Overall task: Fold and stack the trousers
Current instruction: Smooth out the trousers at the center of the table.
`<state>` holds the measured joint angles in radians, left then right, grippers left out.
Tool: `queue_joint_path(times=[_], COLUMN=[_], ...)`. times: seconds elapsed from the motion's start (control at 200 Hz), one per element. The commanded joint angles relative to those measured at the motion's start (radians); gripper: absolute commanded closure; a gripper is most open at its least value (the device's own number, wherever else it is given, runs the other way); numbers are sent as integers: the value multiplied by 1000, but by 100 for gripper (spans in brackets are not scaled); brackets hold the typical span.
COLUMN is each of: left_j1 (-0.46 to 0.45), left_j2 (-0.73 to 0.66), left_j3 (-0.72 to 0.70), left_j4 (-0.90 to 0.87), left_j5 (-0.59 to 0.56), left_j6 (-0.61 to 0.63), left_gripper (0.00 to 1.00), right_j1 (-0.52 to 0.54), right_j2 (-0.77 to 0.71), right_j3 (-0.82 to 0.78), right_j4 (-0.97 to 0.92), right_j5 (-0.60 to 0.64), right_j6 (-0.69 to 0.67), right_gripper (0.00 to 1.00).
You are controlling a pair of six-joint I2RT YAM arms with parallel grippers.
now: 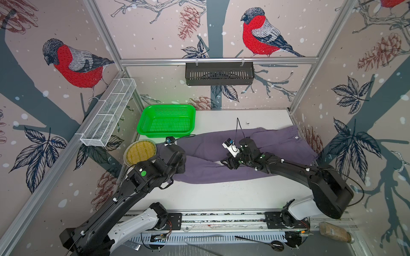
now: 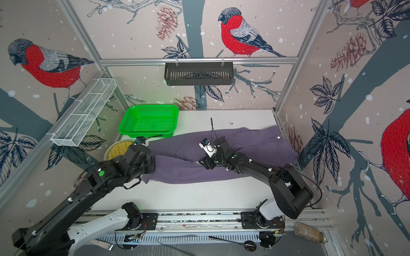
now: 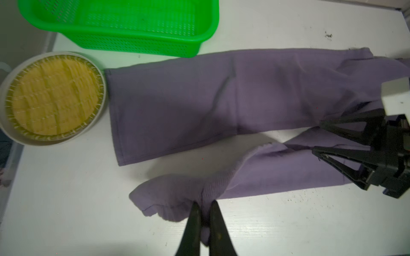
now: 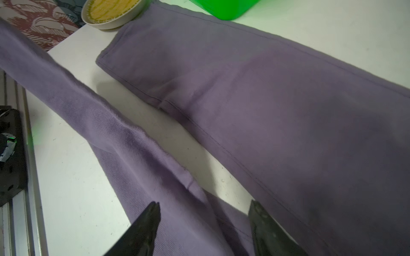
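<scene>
The dusty purple-grey cotton trousers [image 1: 277,144] are lying flat just in front of the green perforated plastic basket [image 1: 168,106], with their long axis running sideways past it. The left gripper [image 3: 203,205] is clamping the cuff of the leg farther from the basket. The right gripper [image 4: 204,205], jaws apart, is straddling that same leg's basket-side edge farther along. It looks best placed for the next grasp.

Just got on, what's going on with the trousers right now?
The trousers lie spread across the table, not yet folded, with the two legs apart. The left tool is shut on the bunched cuff of the near leg. The right tool is open over that same leg, close to where the legs split.
</scene>
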<state>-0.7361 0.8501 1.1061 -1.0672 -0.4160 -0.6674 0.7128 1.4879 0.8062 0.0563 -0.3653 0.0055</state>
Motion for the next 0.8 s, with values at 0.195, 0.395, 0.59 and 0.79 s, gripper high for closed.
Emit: queue_joint_path(times=[0.195,0.395,0.59,0.79], left_j1=[0,0,0,1], left_j2=[-122,-126,-108,-175], left_j3=[-45,-78,-103,-163], left_j4=[-70,-90,-82,-40], left_j5=[-213,-209,-155,-151], left_j6=[-141,-210,-197,-237], left_gripper=[100,100,100,100], right_j1=[84,100,101,116], right_j2=[75,106,93,61], right_j3=[63,86,69,11], right_j4=[46,47,31,18], right_j5=[-101,-80,-95,-155], right_j6=[-77,-85,-85,-73], right_gripper=[35,37,46,55])
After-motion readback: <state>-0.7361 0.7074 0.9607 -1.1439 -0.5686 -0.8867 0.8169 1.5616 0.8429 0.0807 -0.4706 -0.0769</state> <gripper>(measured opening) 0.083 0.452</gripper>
